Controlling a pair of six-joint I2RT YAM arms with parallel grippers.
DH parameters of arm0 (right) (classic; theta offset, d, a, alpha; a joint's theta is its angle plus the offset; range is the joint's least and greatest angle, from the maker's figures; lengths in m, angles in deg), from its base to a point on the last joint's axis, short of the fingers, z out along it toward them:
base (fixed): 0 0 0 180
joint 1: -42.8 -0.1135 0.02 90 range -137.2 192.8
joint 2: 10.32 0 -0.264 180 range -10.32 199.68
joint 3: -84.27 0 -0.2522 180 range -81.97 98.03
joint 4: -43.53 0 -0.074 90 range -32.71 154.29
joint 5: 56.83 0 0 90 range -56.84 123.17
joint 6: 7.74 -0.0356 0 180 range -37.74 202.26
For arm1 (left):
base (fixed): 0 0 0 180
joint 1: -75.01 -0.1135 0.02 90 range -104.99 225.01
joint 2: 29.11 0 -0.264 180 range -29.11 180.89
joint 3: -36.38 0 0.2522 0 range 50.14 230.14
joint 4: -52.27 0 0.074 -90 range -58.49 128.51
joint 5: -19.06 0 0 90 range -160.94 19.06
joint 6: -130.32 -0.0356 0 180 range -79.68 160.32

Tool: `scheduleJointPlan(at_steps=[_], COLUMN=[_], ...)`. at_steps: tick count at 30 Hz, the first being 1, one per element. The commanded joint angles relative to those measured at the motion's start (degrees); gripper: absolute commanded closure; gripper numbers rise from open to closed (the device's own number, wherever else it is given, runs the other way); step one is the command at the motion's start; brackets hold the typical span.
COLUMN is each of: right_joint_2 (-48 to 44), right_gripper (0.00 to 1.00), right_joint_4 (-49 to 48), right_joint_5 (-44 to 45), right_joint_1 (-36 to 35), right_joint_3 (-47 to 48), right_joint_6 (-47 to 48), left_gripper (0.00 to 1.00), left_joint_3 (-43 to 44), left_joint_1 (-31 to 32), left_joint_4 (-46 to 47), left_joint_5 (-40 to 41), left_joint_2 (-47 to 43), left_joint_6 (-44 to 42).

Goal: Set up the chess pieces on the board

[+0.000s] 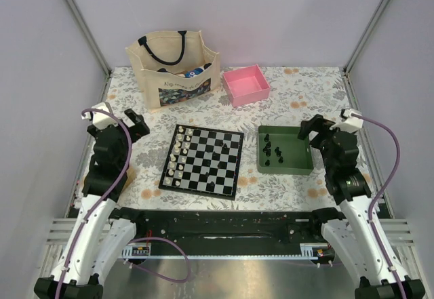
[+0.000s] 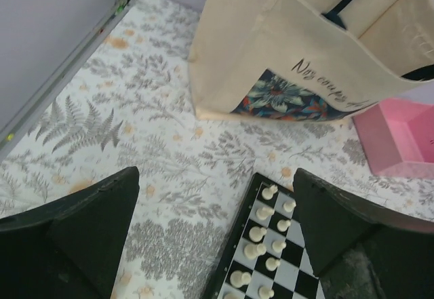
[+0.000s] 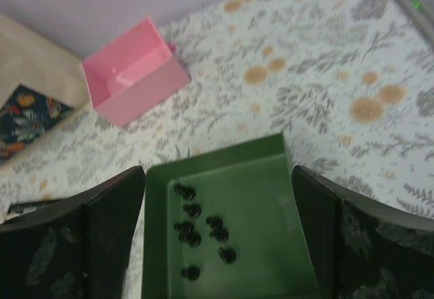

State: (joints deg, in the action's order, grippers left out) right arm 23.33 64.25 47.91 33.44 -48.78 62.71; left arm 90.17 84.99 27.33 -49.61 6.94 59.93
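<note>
The chess pieces [image 3: 192, 210] blur into blobs — kinds untellable — the board [image 2: 290, 280] runs off-frame.

floral table [image 1: 305, 92]: board [image 1: 211, 168], tray [image 1: 299, 158], bag [image 1: 171, 74], box [image 1: 235, 93]

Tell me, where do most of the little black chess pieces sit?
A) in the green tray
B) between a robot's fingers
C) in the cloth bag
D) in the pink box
A: most black chess pieces lie loose in the green tray; few stand on the board.
</note>
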Motion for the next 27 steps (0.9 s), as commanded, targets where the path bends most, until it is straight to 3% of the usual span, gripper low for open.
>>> scheduleJointPlan(at_steps=[1, 3, 6, 8, 10, 13, 21, 27], right_joint_2=[3.43, 4.58, 7.47, 13.43, 20.28, 25.49, 24.18, 28.75], right_gripper=[0.02, 0.02, 0.02, 0.02, 0.02, 0.02, 0.01, 0.05], right_joint_4=[8.42, 7.98, 10.15, 21.01, 30.08, 36.97, 20.91, 28.44], right_joint_5=[-11.98, -17.44, -19.23, -13.54, -13.86, -12.63, -29.23, -34.17], right_joint_1=[-0.39, -0.30, -0.30, -0.22, -0.21, -0.30, -0.30, -0.48], right_joint_3=[7.41, 9.08, 12.23, 19.59, 27.42, 35.44, 27.72, 31.67], right_joint_6=[-3.21, -5.22, -7.52, -7.00, -3.58, -3.04, -2.15, 2.31], left_gripper=[0.01, 0.01, 0.01, 0.01, 0.01, 0.01, 0.01, 0.01], left_joint_3=[6.71, 9.35, 10.77, 10.07, 8.84, 6.47, 5.14, 5.67], left_joint_1=[-0.22, -0.22, -0.22, -0.22, -0.22, -0.22, -0.31, -0.31], left_joint_4=[-12.53, -16.57, -22.99, -23.01, -23.18, -23.45, -21.78, -25.12], left_joint_5=[2.95, -2.49, 2.65, -0.82, -5.57, -6.38, -8.14, -7.52], left_joint_2=[-1.25, -2.04, -3.88, -5.20, -5.64, -5.29, -2.48, -0.98], left_joint_6=[5.08, 2.37, 9.10, 5.02, 0.97, 0.95, 1.30, 2.27])
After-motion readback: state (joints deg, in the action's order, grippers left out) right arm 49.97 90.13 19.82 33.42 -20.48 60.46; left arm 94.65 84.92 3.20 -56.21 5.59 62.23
